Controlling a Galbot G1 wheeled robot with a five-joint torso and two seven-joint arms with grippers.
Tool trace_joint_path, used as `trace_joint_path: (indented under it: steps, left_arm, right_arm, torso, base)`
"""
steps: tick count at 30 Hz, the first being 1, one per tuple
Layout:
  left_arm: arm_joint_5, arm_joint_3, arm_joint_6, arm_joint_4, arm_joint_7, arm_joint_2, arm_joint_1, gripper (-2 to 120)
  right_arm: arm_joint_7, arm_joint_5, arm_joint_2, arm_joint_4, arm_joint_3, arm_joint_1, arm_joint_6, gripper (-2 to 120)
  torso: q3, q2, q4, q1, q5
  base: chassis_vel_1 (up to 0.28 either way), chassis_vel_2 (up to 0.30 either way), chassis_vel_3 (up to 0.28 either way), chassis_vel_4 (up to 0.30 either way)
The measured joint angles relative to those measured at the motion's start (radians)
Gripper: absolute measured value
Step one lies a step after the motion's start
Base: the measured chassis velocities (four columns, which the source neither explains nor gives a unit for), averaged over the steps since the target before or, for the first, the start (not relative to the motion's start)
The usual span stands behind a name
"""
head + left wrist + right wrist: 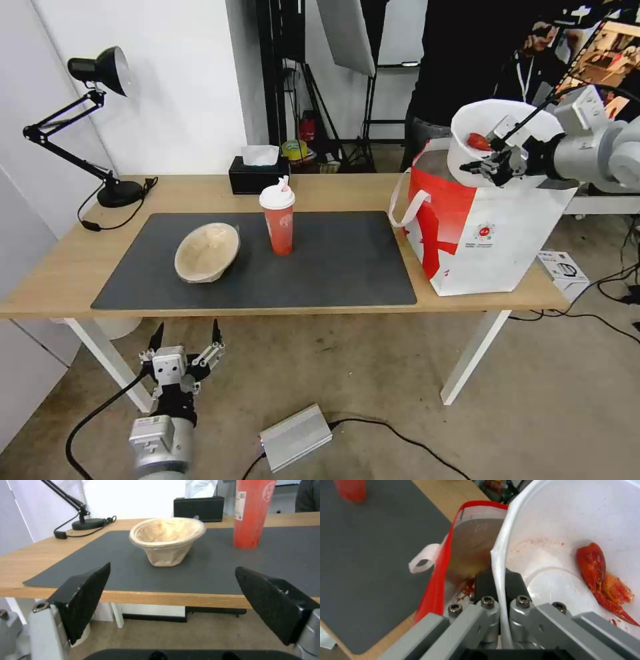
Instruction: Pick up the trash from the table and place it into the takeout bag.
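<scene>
The tabletop (80, 267) runs long across my front, with the mat (333, 267) covering its middle and the bag (493, 247) standing open at its right end, close to the near edge and the right corner. I judge I am in the dropping step for the first piece of trash: my right gripper (497, 163) has its jaws pinched shut on the rim of the white bowl (493, 117), held tilted above the bag's mouth, with shells (603, 580) lying inside it.

The next move, as I read it, calls for lowering the bowl straight down between the bag's walls before my jaws let go. The bowl looks nearly as wide as the mouth, so the red wall (436, 585) on the tabletop side and the loop handle (403, 200) are the edges to mind; a snag there could tip the bag, which has little tabletop beyond it on the right. The tilt also matters, since the shells could slide out.

The beige bowl (207, 252) and the cup (278, 220) are left on the mat, near each other but apart, with open mat all round them and the tissue box (257, 175) well behind. My left gripper (185, 347) hangs just in front of the near edge, jaws spread wide, facing the beige bowl, with free air in front.
</scene>
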Motion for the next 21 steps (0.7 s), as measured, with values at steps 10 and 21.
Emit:
trace_joint_path:
  steps: [10, 21]
  left_arm:
    - [0.0, -0.001, 0.0, 0.001, 0.0, 0.0, -0.003, 100]
    - [0.001, 0.001, 0.0, 0.002, 0.0, 0.0, -0.003, 100]
  right_arm:
    - [-0.046, -0.009, -0.017, 0.018, 0.0, -0.001, 0.0, 0]
    - [-0.057, -0.01, -0.033, 0.036, 0.0, -0.005, 0.0, 0]
  torso:
    - [0.0, 0.0, 0.0, 0.0, 0.0]
    - [0.0, 0.0, 0.0, 0.0, 0.0]
  base:
    - [0.0, 0.0, 0.0, 0.0]
    - [0.0, 0.0, 0.0, 0.0]
